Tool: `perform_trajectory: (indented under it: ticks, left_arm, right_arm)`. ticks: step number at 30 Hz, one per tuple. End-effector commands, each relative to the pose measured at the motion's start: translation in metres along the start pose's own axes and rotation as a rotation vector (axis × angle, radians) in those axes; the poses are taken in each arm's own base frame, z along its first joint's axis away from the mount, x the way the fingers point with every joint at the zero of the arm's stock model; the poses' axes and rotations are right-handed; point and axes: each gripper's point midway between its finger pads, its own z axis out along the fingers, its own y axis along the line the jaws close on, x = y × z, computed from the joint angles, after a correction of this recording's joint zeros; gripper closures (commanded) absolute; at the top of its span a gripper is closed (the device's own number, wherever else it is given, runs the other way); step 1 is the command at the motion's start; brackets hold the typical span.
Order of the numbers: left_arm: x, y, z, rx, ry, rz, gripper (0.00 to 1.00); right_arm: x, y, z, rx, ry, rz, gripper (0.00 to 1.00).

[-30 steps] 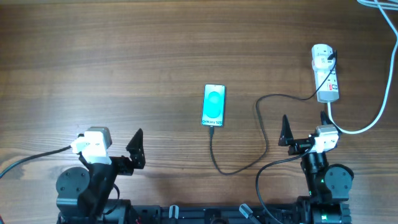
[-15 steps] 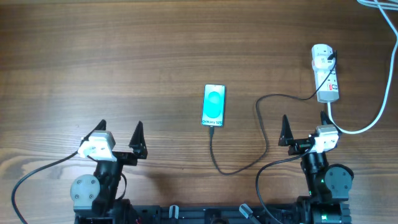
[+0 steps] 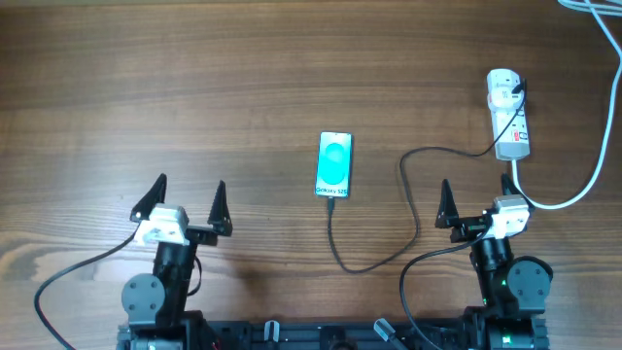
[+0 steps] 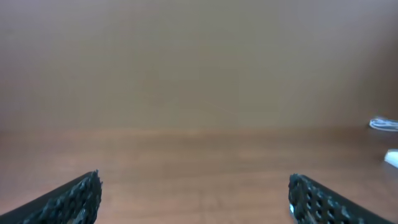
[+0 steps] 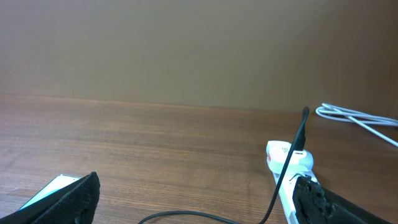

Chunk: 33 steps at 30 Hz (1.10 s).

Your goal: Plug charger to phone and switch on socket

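The phone point(image 3: 334, 164) lies flat mid-table with its cyan screen up. The charger point(image 3: 408, 209), a thin black cable, runs from the phone's near end, loops toward me, then climbs to the white adapter on the socket point(image 3: 508, 122) at the far right. Its tip touches the phone's near edge. My left gripper point(image 3: 190, 196) is open and empty, raised at the near left. My right gripper point(image 3: 475, 199) is open and empty, just short of the socket. The right wrist view shows the socket point(image 5: 289, 158), the charger point(image 5: 292, 155) and a corner of the phone point(image 5: 53, 185) between its open fingers point(image 5: 196, 205). The left wrist view shows open fingers point(image 4: 193, 202) over bare wood.
A thick white cord point(image 3: 583, 190) leaves the socket's near end and curves up along the right table edge; it also shows in the right wrist view point(image 5: 354, 116) and the left wrist view point(image 4: 384, 124). The wooden table point(image 3: 194, 87) spreads to the far left.
My left arm has moved slightly forward and its wrist has turned, so both fingers now point away from me. The right arm, phone, charger and socket have not moved.
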Motion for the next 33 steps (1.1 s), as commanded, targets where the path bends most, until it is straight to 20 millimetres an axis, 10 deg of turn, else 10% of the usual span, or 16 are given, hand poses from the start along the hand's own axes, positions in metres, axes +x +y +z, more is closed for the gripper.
perform_trajectory:
  ticks: [1, 11, 33]
  left_arm:
    - [0.006, 0.002, 0.0, -0.007, -0.005, 0.021, 0.0]
    - [0.047, 0.026, -0.005, -0.135, 0.164, 0.011, 0.0]
    - [0.047, 0.036, -0.007, -0.191, 0.164, 0.034, 0.0]
  right_arm:
    - [-0.003, -0.002, -0.001, 0.014, -0.012, -0.019, 0.0]
    - [-0.003, -0.002, -0.001, 0.014, -0.013, -0.019, 0.0]
    - [-0.003, -0.002, -0.001, 0.014, -0.013, -0.019, 0.0]
